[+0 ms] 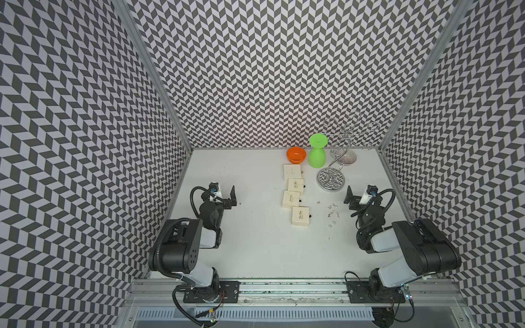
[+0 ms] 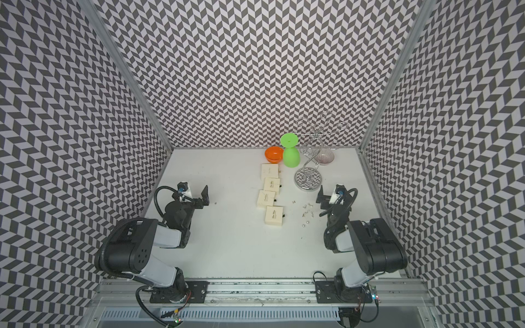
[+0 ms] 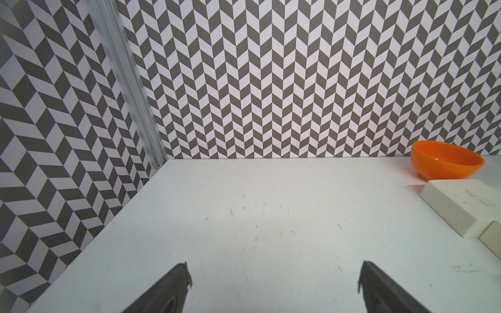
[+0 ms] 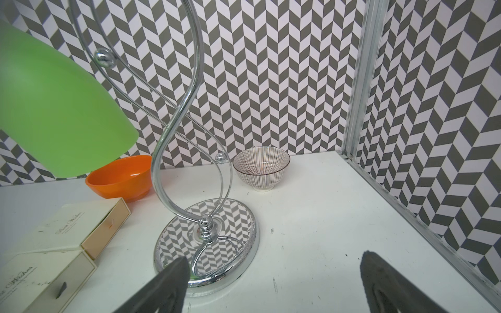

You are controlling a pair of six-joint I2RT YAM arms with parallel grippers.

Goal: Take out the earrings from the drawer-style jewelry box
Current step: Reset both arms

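Several cream drawer-style jewelry boxes (image 1: 295,185) (image 2: 272,185) lie in a column at mid-table, all looking shut, with black pull tabs on their right ends. Two of them show in the right wrist view (image 4: 81,227), two in the left wrist view (image 3: 461,206). The earrings (image 1: 331,211) (image 2: 306,211) are tiny silvery specks scattered on the bare table right of the boxes. My left gripper (image 1: 233,196) (image 2: 206,196) (image 3: 274,273) is open and empty, well left of the boxes. My right gripper (image 1: 349,196) (image 2: 321,194) (image 4: 273,260) is open and empty, just right of the earrings.
At the back stand an orange bowl (image 1: 296,154), an upturned green goblet (image 1: 317,152), a striped bowl (image 1: 347,157) and a tall silver wire stand (image 1: 331,179), its base close to my right gripper. Patterned walls enclose three sides. A small speck (image 1: 240,203) lies by my left gripper.
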